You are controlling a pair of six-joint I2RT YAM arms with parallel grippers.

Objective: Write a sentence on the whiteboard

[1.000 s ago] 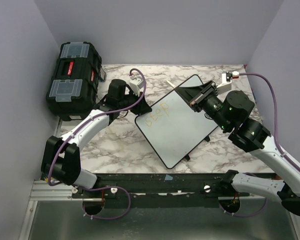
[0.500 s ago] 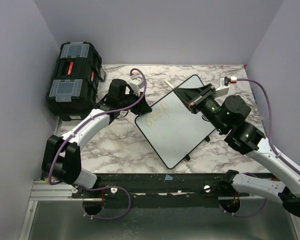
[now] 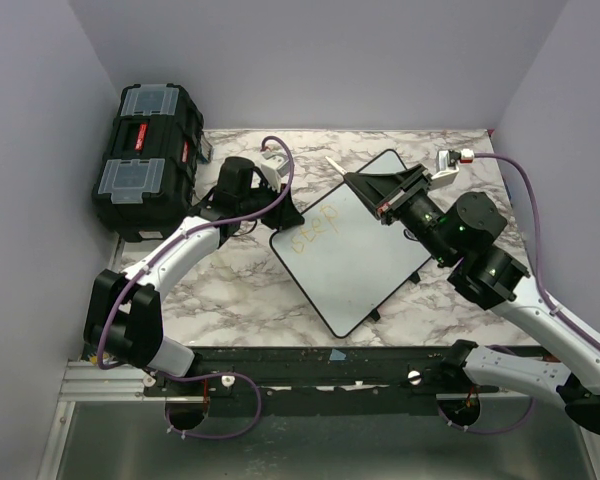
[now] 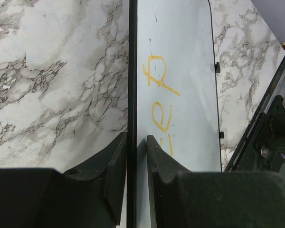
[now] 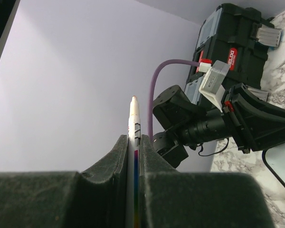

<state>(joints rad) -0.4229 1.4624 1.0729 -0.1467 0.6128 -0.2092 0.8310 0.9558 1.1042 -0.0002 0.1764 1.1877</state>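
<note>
— What do we enter nearest the first pair of jaws?

— Item one, the left gripper (image 4: pixel 132 154). Its jaws are narrow and set astride the black rim of the whiteboard (image 4: pixel 180 57). The finger on the marble side lies against the rim, and a sliver of white shows between the rim and the other finger. We cannot tell whether they pinch it.

— And ahead of them?

— Item two, the sentence (image 4: pixel 159 99). Its yellow-orange letters begin just beyond the board-side finger and run away from the jaws, close along the rim. We make out only a few letters. The marble table (image 4: pixel 52 71) lies on the other side of the rim.

— The second pair?

— Item three, the right gripper (image 5: pixel 134 147). Its jaws are closed on a marker (image 5: pixel 133 124), with the barrel between the fingers. The pale tip points straight out ahead of them, against the wall and apart from the board. From above, we place these jaws over the board's far corner, well apart from the letters.

— Beyond those jaws?

— First the left arm's wrist. Farthest off is a black toolbox (image 5: pixel 232 38).
</note>
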